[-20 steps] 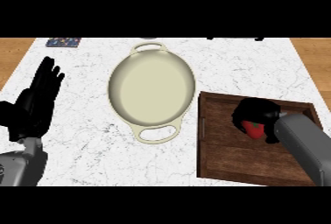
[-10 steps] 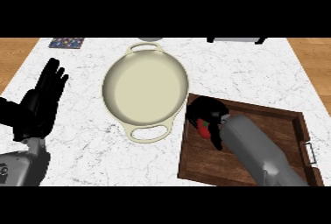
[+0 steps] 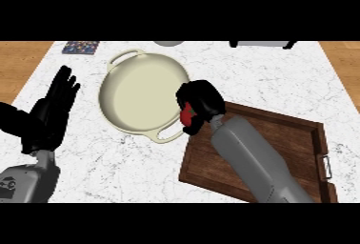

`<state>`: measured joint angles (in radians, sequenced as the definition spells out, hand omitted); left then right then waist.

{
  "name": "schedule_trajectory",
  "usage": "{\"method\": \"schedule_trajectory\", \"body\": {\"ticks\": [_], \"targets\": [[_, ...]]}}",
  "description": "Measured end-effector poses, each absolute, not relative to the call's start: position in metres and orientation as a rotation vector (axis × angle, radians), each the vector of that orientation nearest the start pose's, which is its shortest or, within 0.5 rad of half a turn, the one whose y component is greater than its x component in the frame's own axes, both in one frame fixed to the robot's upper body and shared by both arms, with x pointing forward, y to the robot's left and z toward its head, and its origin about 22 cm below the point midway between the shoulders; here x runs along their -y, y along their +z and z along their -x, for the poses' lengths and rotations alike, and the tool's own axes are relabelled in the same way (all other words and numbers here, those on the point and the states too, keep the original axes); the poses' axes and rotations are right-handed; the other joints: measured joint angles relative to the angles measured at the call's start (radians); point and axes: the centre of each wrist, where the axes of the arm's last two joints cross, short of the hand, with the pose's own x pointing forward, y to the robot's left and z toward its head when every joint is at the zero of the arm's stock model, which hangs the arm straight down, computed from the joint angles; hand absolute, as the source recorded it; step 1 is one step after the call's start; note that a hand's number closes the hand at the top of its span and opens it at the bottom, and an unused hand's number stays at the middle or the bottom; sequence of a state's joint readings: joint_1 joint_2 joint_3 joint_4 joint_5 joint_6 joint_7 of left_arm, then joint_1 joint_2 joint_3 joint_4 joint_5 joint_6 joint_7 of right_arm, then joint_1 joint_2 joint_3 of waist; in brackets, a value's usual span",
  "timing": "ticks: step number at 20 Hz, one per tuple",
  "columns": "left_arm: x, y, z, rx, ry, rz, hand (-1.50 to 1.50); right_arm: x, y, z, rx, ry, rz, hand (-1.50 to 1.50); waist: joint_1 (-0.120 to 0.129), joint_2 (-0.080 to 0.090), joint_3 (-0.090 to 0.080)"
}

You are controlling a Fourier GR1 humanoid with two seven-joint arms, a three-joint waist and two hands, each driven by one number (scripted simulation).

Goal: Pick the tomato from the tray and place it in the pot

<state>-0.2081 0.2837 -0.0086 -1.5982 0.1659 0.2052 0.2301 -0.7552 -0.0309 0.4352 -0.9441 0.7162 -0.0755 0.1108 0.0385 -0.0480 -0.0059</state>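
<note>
My right hand [image 3: 200,102] is curled round a red tomato [image 3: 187,117], of which only a sliver shows below the fingers. The hand hangs over the near right rim of the cream oval pot [image 3: 143,96], close to its front handle. The dark wooden tray [image 3: 295,143] lies to the right, with my right forearm stretched across it. At the left edge my left hand [image 3: 48,114] rests open, fingers up.
The pot and tray sit on a white marble counter [image 3: 281,81]. A small patterned item [image 3: 80,47] lies at the far left corner. Partly cut-off objects, one grey [image 3: 167,43] and one with dark legs [image 3: 262,44], stand along the back edge.
My right hand has carried the tomato left, off the tray to the pot's right rim. The view has shifted, so the pot and tray appear further left.
</note>
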Motion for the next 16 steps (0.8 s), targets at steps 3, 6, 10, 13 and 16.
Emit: {"method": "schedule_trajectory", "body": {"ticks": [3, 6, 10, 13, 16], "targets": [[-0.267, 0.075, -0.287, 1.566, 0.023, -0.155, 0.00, 0.048, 0.079, -0.360, 1.695, 1.042, 0.626, 1.50, 0.017, 0.001, 0.001], [-0.263, 0.078, -0.290, 1.576, 0.013, -0.149, 0.00, 0.031, 0.105, -0.355, 1.743, 0.861, 0.725, 1.50, 0.028, 0.006, 0.001], [-0.262, 0.080, -0.294, 1.583, 0.009, -0.139, 0.00, 0.005, 0.132, -0.343, 1.759, 0.671, 0.832, 1.50, 0.038, 0.015, 0.000], [-0.258, 0.081, -0.295, 1.594, 0.005, -0.132, 0.00, -0.014, 0.147, -0.332, 1.740, 0.577, 0.881, 1.50, 0.047, 0.023, 0.000], [-0.256, 0.079, -0.296, 1.605, 0.000, -0.135, 0.00, -0.030, 0.157, -0.322, 1.739, 0.529, 0.925, 1.50, 0.048, 0.032, 0.001]]}}
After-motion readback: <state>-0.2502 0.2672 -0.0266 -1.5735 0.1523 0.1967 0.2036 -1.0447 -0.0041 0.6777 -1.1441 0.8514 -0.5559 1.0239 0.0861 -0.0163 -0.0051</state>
